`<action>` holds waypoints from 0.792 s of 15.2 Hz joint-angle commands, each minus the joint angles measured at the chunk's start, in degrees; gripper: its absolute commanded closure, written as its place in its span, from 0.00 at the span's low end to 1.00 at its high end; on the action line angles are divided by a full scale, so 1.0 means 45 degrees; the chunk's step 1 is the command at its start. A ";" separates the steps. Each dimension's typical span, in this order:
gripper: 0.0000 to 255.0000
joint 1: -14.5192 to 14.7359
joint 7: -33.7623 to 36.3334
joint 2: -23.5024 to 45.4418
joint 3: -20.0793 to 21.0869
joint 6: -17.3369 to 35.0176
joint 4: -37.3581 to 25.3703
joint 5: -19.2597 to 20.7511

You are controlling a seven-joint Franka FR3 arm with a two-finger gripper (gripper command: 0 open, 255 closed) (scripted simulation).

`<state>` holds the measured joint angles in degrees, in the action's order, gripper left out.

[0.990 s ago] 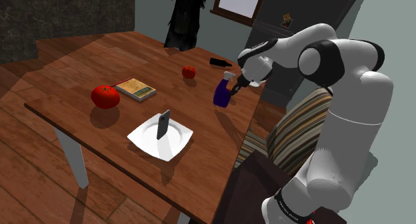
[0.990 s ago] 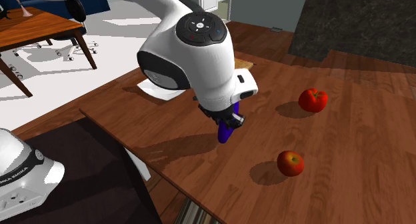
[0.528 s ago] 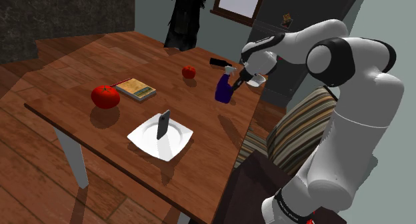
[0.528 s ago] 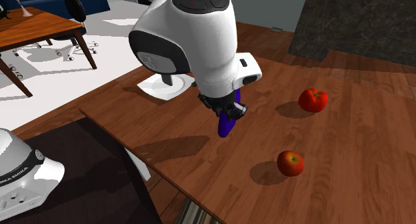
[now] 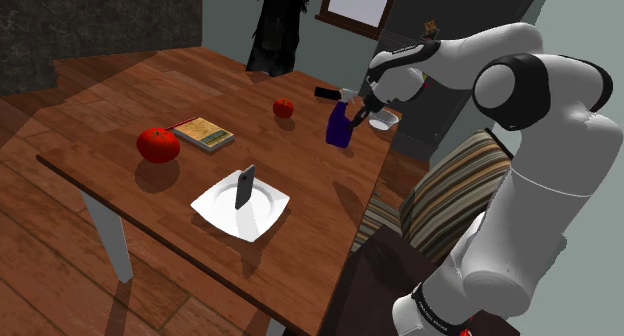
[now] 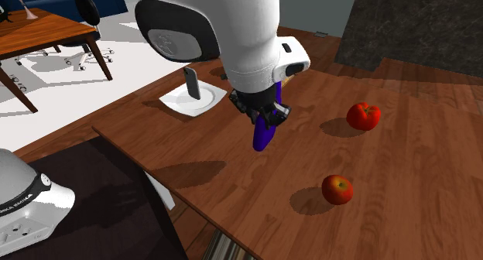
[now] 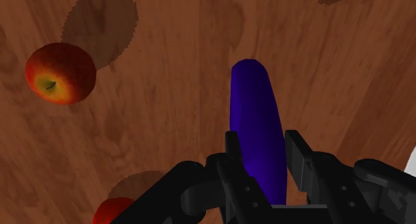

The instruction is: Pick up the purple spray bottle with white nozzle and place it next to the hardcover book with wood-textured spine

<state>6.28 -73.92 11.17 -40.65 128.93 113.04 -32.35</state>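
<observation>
Plate [image 5: 262,212] lies nearest on the table [image 5: 120,94], low in the middle of the shoulder view, with a dark phone [image 5: 243,187] standing upright on it. Farther back, left of centre, sits a tomato [image 5: 158,144], and just beside it the book [image 5: 204,133] lies flat. Beyond them, in the upper middle of the frame, the gripper [image 5: 358,109] clasps the purple bottle [image 5: 338,127] near its white top and holds it above the table, well apart from the book. In the wrist view both black fingers [image 7: 233,149] press the bottle [image 7: 253,103] between them. An apple [image 5: 284,108] rests on the wood farther back, to the left of the bottle. In the second exterior view the bottle [image 6: 264,137] hangs at centre, slightly tilted.
</observation>
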 commanded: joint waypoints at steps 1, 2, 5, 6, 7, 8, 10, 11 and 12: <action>1.00 0.0046 0.0236 -0.0157 -0.0064 -0.0262 -0.0194 0.0245; 1.00 0.0068 0.0345 -0.0240 -0.0094 -0.0380 -0.0274 0.0361; 1.00 0.0127 0.0657 -0.0474 -0.0169 -0.0744 -0.0533 0.0690; 1.00 0.0143 0.0757 -0.0546 -0.0191 -0.0868 -0.0625 0.0793; 1.00 0.0158 0.0855 -0.0616 -0.0211 -0.0995 -0.0721 0.0892; 1.00 0.0172 0.0951 -0.0683 -0.0230 -0.1123 -0.0820 0.0988; 1.00 0.0195 0.1136 -0.0807 -0.0263 -0.1384 -0.1028 0.1170; 1.00 0.0205 0.1225 -0.0865 -0.0278 -0.1517 -0.1137 0.1255; 1.00 0.0214 0.1312 -0.0920 -0.0292 -0.1652 -0.1249 0.1336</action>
<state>7.17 -68.50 7.39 -41.89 122.15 107.91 -26.81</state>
